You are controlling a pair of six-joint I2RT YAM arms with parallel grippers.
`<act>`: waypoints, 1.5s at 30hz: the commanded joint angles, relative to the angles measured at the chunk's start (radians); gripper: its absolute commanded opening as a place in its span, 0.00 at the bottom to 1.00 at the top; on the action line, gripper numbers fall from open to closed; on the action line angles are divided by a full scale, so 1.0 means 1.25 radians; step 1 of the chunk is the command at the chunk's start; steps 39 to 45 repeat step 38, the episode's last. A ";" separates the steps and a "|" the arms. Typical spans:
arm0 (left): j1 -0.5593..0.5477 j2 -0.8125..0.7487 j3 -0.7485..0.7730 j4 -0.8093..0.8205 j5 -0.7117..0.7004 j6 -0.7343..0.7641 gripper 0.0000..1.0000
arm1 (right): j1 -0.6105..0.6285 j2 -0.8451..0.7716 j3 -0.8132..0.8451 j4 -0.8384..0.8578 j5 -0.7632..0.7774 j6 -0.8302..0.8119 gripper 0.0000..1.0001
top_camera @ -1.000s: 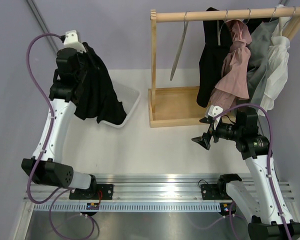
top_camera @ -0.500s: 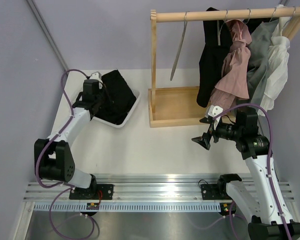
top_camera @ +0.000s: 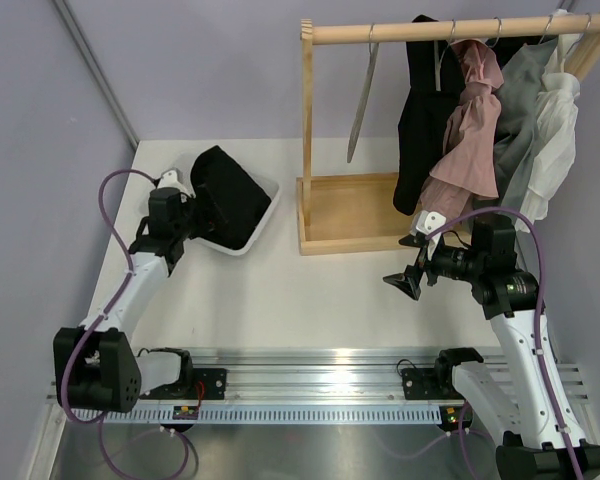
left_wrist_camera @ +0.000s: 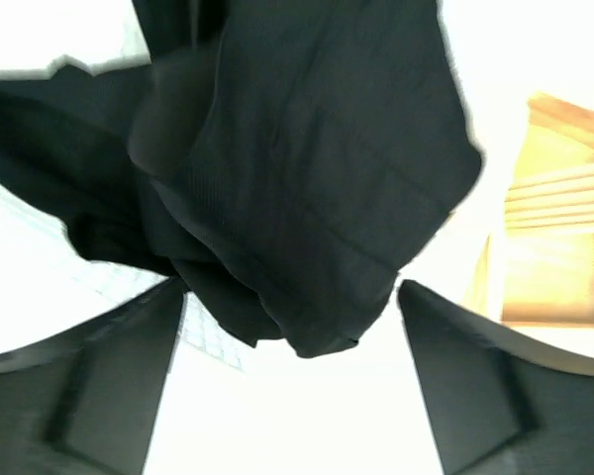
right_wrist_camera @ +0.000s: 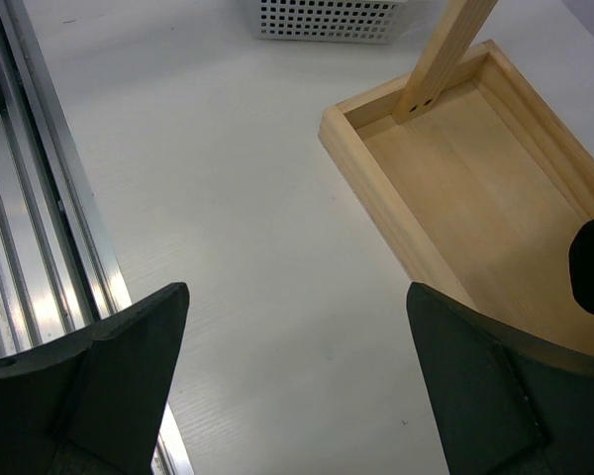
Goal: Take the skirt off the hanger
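Note:
The black skirt (top_camera: 230, 195) lies crumpled in a white mesh basket (top_camera: 267, 213) at the back left of the table. My left gripper (top_camera: 198, 208) sits just left of it, open, holding nothing. In the left wrist view the skirt (left_wrist_camera: 307, 168) fills the top, and its lowest fold ends about level with the tips of the left gripper (left_wrist_camera: 292, 287). The bare grey hanger (top_camera: 358, 110) hangs from the wooden rod (top_camera: 450, 30). My right gripper (top_camera: 408, 255) hovers open over the table, in front of the rack's base (right_wrist_camera: 495, 188); the right gripper (right_wrist_camera: 297, 289) is empty.
A wooden rack stands at the back right on a tray base (top_camera: 355, 215). On its rod hang a long black garment (top_camera: 425, 110), a pink one (top_camera: 470, 140), a grey one (top_camera: 520, 120) and a white one (top_camera: 555, 130). The basket's mesh (right_wrist_camera: 327, 18) shows in the right wrist view.
The left arm came down from high with the skirt, laid it in the basket, opened its jaws and drew back toward the near left. The right arm has not moved.

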 commanded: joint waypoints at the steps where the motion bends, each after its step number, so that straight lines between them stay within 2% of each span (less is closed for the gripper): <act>1: 0.010 -0.077 0.012 0.091 0.033 0.040 0.99 | -0.006 0.003 0.007 0.005 0.002 -0.003 1.00; 6: 0.008 -0.175 0.070 0.090 0.131 0.105 0.99 | -0.007 0.034 0.042 -0.006 0.005 0.054 0.99; 7: 0.008 -0.194 0.071 0.091 0.152 0.115 0.99 | -0.006 0.044 0.051 0.014 0.040 0.119 0.99; 11: 0.007 -0.301 0.030 0.110 0.304 0.130 0.99 | -0.008 0.039 0.085 0.066 0.146 0.229 0.99; 14: 0.005 -0.410 -0.047 0.160 0.404 0.121 0.99 | -0.008 0.001 0.061 0.152 0.253 0.317 1.00; 17: 0.002 -0.517 -0.103 0.173 0.446 0.110 0.99 | -0.007 0.000 0.083 0.180 0.365 0.396 0.99; 19: 0.001 -0.574 -0.120 0.146 0.451 0.116 0.99 | -0.008 0.008 0.093 0.186 0.432 0.443 0.99; 23: 0.002 -0.616 -0.130 0.093 0.445 0.137 0.99 | -0.008 -0.009 0.106 0.176 0.400 0.428 1.00; 29: 0.002 -0.608 -0.140 0.077 0.445 0.131 0.99 | -0.008 -0.019 0.095 0.200 0.434 0.491 0.99; 33: 0.002 -0.606 -0.139 0.067 0.431 0.131 0.99 | -0.006 -0.030 0.097 0.208 0.529 0.527 1.00; 38: 0.001 -0.604 -0.133 0.047 0.417 0.131 0.99 | -0.008 -0.052 0.075 0.231 0.584 0.537 0.99; 45: 0.001 -0.604 -0.133 0.047 0.417 0.131 0.99 | -0.008 -0.052 0.075 0.231 0.584 0.537 0.99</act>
